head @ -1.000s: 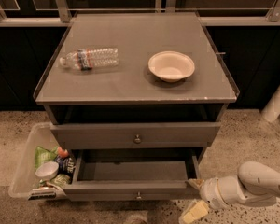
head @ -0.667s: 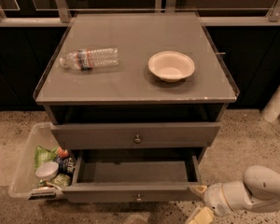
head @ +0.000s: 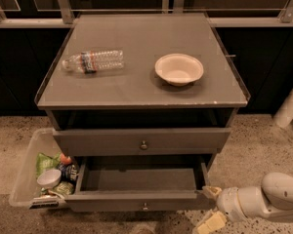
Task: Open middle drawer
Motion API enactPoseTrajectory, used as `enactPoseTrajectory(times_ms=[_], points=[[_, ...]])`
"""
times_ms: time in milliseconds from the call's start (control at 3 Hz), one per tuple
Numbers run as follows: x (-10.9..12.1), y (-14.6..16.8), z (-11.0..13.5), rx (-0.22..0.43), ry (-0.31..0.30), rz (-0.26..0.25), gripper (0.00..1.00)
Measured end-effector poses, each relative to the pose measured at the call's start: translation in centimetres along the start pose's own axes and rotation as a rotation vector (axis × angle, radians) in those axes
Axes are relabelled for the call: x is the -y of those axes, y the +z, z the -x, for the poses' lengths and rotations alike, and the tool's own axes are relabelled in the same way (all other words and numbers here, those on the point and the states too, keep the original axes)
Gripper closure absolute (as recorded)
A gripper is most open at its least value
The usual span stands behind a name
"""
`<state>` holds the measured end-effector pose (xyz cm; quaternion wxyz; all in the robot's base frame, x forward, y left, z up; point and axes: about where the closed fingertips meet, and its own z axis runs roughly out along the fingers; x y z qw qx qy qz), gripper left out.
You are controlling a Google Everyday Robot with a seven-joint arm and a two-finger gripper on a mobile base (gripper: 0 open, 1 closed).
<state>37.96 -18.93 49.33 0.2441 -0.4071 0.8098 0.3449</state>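
The hand [head: 209, 207] sits right of the pulled-out drawer [head: 112, 202]; bin [head: 23, 179] crowds its left.

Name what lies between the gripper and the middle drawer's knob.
Camera view: only the middle drawer's bare front; the gripper sits at its right corner.

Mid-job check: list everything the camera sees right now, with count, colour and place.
cabinet: one, grey, centre
water bottle: one, clear, lying on the cabinet top, left
bowl: one, cream, cabinet top, right
upper drawer: one, grey, just under the top
middle drawer: one, grey, pulled out below it
bin: one, clear, floor left of cabinet, holding snack packs
post: one, white, far right
gripper: one, white with cream fingers, open, beside the middle drawer's right front corner
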Motion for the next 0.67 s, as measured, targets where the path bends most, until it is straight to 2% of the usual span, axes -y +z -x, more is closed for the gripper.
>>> enactPoseTrajectory(times_ms=[333, 667], points=[[1.66, -1.45, 3.24, 0.054, -0.073, -0.074, 0.0], [1.73, -1.45, 3.41, 0.056, -0.078, -0.076, 0.0]])
